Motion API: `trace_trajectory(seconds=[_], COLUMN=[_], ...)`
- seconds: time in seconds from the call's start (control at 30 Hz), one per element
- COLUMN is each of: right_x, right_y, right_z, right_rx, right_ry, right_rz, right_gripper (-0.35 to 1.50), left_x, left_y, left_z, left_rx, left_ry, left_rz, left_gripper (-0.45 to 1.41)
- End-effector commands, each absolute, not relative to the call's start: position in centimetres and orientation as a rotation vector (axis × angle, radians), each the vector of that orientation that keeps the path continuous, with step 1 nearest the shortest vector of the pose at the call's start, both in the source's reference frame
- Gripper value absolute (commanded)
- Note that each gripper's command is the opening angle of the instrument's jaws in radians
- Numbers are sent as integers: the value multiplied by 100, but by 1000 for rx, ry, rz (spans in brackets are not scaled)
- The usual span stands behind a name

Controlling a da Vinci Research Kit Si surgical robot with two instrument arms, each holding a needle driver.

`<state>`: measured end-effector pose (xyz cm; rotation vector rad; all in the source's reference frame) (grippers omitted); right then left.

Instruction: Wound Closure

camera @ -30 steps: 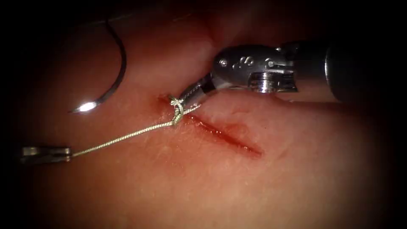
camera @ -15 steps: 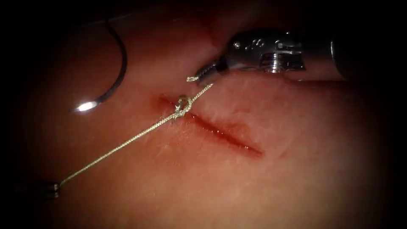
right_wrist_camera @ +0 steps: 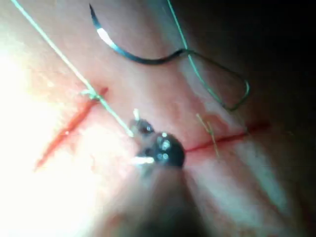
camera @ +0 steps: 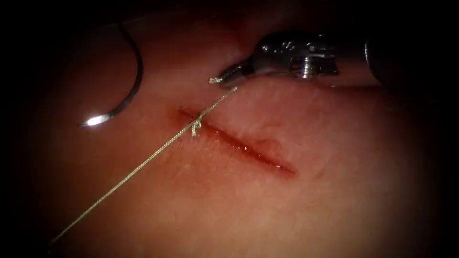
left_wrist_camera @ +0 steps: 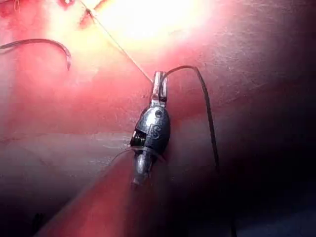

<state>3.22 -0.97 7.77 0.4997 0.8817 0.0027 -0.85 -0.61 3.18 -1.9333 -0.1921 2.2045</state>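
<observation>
the thread [camera: 138,167] runs off the bottom edge, far from the cut [camera: 239,143]. the needle's [camera: 129,81] top end fades into the dark. the knot [camera: 196,125] is small but plain to see.

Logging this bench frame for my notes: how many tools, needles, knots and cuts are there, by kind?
Tools: 2, left tool and right tool, each shut on the thread
Needles: 1, needle lying free on the tissue, left of the cuts
Knots: 2, one on each cut
Cuts: 2
Total: 7
</observation>
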Motion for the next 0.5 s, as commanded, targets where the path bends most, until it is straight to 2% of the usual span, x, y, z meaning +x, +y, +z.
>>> trace_trajectory(seconds=[0.03, 0.23, 0.5], right_x=[330, 327, 318], right_y=[-97, -99, -95], right_z=[783, 784, 785], right_rx=[497, 489, 322], right_ry=[875, 822, 744], right_rz=[-4, -48, -75], right_gripper=[-35, -35, -35], left_x=[-92, -100, -103], left_y=[-70, -90, -96], left_z=[329, 335, 336], left_rx=[-1935, -1932, -1932], left_ry=[-199, -217, -229], left_rz=[2203, 2196, 2192], left_gripper=[-45, -45, -45])
